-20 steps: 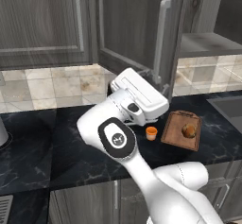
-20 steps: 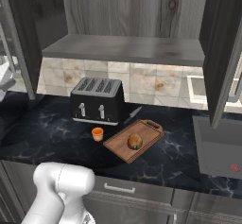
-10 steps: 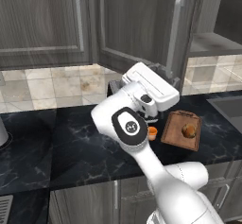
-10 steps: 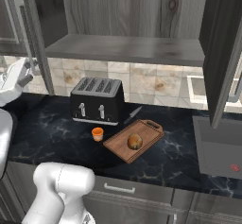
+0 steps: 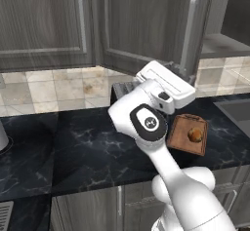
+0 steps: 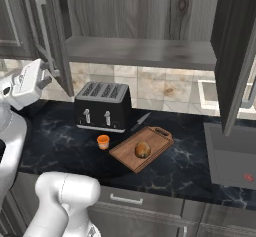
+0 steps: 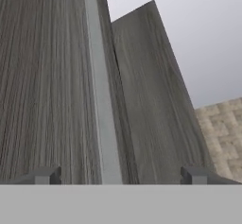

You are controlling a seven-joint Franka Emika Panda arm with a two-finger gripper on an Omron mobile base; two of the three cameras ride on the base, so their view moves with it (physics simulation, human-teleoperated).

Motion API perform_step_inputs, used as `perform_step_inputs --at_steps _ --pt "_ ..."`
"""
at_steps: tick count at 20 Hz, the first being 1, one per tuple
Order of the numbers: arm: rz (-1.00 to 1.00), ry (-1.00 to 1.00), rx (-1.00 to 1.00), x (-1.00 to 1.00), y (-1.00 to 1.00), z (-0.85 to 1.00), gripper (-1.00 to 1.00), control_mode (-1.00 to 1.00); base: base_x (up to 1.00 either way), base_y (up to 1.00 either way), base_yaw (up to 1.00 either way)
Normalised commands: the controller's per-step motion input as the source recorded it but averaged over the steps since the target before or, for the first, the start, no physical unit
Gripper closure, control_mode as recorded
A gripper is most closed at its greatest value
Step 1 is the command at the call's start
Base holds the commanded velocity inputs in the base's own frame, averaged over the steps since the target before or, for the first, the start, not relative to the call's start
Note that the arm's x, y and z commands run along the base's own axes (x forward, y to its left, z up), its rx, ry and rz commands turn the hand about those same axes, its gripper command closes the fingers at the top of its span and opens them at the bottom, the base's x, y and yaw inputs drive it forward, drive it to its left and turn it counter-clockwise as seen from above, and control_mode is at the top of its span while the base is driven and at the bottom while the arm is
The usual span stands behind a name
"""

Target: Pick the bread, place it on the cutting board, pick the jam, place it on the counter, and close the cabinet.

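Observation:
The bread point(image 6: 143, 149) lies on the reddish-brown cutting board point(image 6: 156, 135), also seen as bread point(image 5: 195, 135) on the cutting board point(image 5: 179, 138). Left of the board, the orange jam point(image 6: 103, 141) stands on the black marble counter point(image 6: 60, 146). The cabinet point(image 6: 140, 51) has its left door point(image 6: 59, 41) partly swung and its right door point(image 6: 240, 56) open. My gripper point(image 6: 48, 77) is open against the left door, beside its silver handle point(image 6: 45, 36). In the hand view the gripper point(image 7: 118, 176) faces the door's handle point(image 7: 101, 100) between widely spread tips.
A black toaster point(image 6: 103, 106) stands behind the jam, with a knife point(image 6: 141, 121) beside it. A grey sink point(image 6: 230, 156) sits at the right end of the counter. Closed wall cabinets point(image 5: 44, 25) hang to the left.
My hand has moved right with the left cabinet door. The door has swung towards the cabinet front. Bread, board and jam have not moved.

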Motion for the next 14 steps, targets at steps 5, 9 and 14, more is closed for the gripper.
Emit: perform_step_inputs --at_steps 5,9,14 --pt "0.07 0.00 0.01 0.08 -0.37 0.04 -1.00 -1.00 0.00 0.00 0.00" --pt "0.09 0.00 0.01 0.06 -0.33 0.06 -1.00 -1.00 0.00 0.00 0.00" --pt "0.10 0.00 0.02 0.13 -0.29 0.04 -1.00 -1.00 0.00 0.00 0.00"
